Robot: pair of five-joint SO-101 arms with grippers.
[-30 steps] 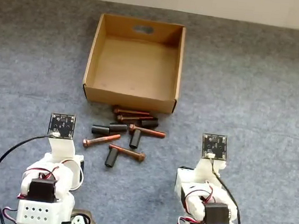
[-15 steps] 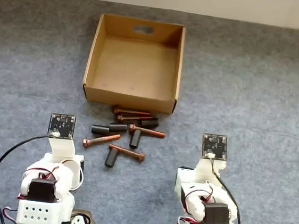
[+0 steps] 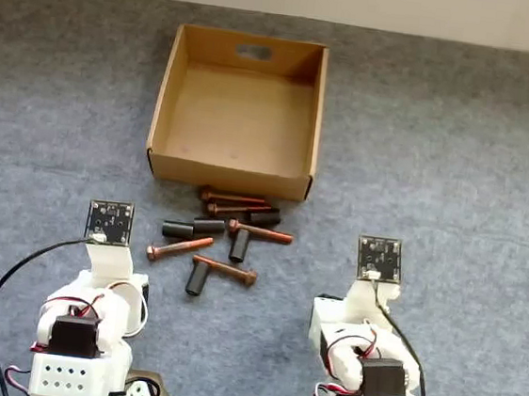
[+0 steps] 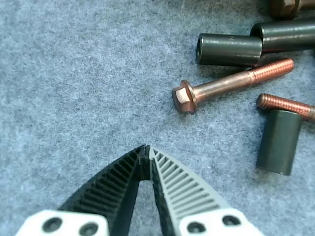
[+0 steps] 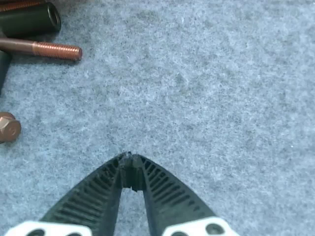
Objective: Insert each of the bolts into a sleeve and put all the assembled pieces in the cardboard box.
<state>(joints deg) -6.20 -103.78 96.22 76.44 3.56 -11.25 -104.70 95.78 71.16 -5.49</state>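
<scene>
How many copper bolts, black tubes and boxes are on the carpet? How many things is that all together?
copper bolts: 5
black sleeves: 5
cardboard box: 1
total: 11

Left gripper (image 4: 147, 150), right gripper (image 5: 129, 158) (fingers (image 4: 176, 181) together)

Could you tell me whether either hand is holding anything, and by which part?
Nothing is held: the left hand and right hand are shut and empty.

Grey-blue carpet (image 3: 477, 154) over the table, pale strip (image 3: 361, 0) along far edge
</scene>
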